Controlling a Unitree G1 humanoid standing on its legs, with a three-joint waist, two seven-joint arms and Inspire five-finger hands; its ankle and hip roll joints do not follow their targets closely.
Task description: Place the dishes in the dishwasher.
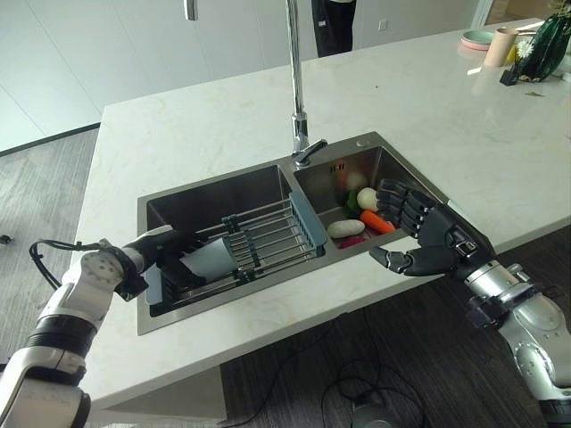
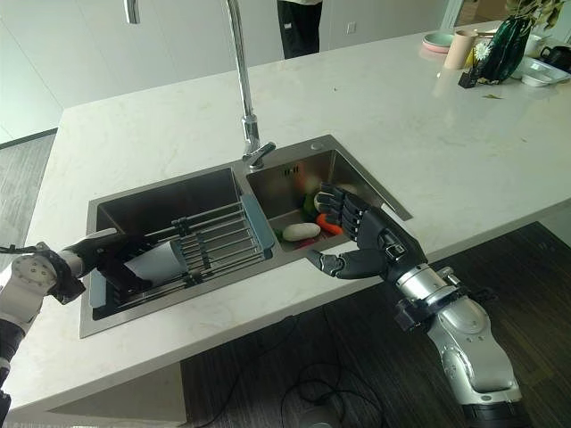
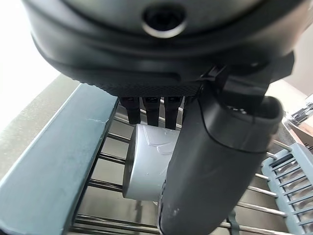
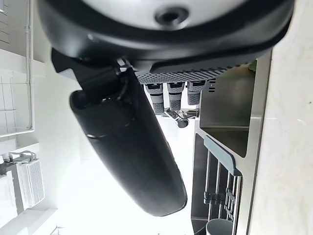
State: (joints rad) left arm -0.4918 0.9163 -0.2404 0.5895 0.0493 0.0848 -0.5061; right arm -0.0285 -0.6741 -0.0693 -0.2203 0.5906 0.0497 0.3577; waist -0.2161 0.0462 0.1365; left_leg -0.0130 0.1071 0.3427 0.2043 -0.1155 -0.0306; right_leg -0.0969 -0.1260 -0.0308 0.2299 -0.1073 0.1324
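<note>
A pale marble-look counter (image 1: 223, 116) carries a steel double sink (image 1: 268, 183) with a tall faucet (image 1: 294, 80) rising behind the divider. Down in the left basin, right under the left hand (image 1: 174, 250), a wire drying rack (image 1: 268, 234) with grey-blue plastic ends spans the tub. A pale grey cup (image 3: 146, 161) lies on its side on the rack bars — the left hand's fingers (image 3: 151, 105) curl over the cup's top while the thumb comes down its near side, but the hand has not gripped it yet.

The right hand (image 2: 366, 241) hovers at the near rim of the right basin with its fingers loosely bent and thumb spread, holding nothing. Just beyond its fingertips lie vegetables in the basin: a carrot (image 1: 376, 221), a whitish oblong piece (image 1: 345, 228) and a green and white one (image 1: 361, 198). Far off from that hand, at the counter's far corner — a pink cup (image 1: 500, 45), a plate (image 1: 477, 38) and a dark green vase (image 1: 546, 45).
</note>
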